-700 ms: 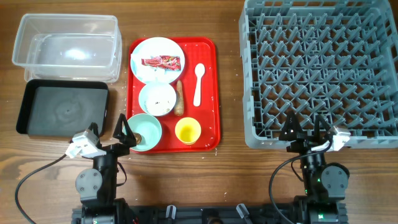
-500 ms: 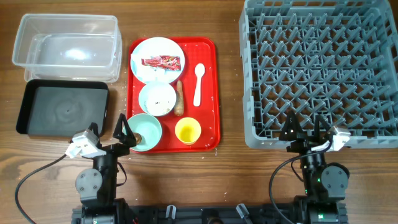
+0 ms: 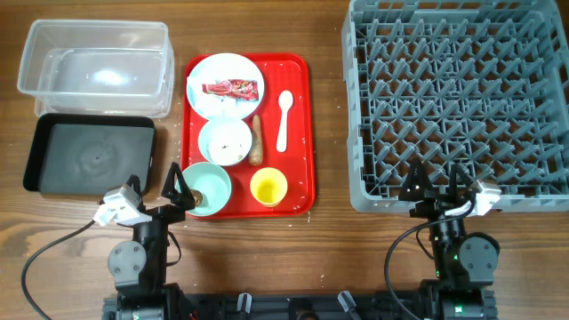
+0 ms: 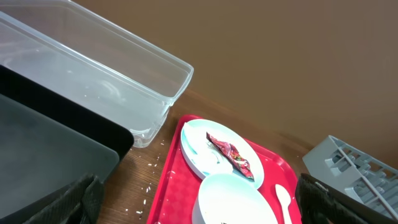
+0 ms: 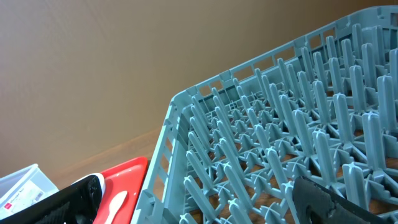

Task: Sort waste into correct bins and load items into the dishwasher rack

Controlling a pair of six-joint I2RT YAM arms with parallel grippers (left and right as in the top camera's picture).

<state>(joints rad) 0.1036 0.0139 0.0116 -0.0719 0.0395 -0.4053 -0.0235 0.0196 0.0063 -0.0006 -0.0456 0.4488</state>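
Note:
On the red tray [image 3: 298, 160] lie a pale plate [image 3: 218, 69] carrying the red wrapper [image 3: 233, 88], a white bowl [image 3: 224, 140], a teal bowl [image 3: 206, 187], a yellow cup [image 3: 268, 187], a white spoon [image 3: 284, 120] and a brown sausage stick [image 3: 256, 140]. The grey dishwasher rack [image 3: 458, 102] fills the right side and holds nothing. My left gripper [image 3: 178, 187] stands open at the teal bowl's near left edge, holding nothing. Open too, my right gripper [image 3: 434, 185] sits at the rack's near edge. Loose rice [image 4: 146, 196] lies beside the tray.
A clear tub [image 3: 96, 67] stands at the back left, and a black tray [image 3: 89, 153] sits just in front of it. Both look bare inside. Bare wood runs between the red tray and the rack.

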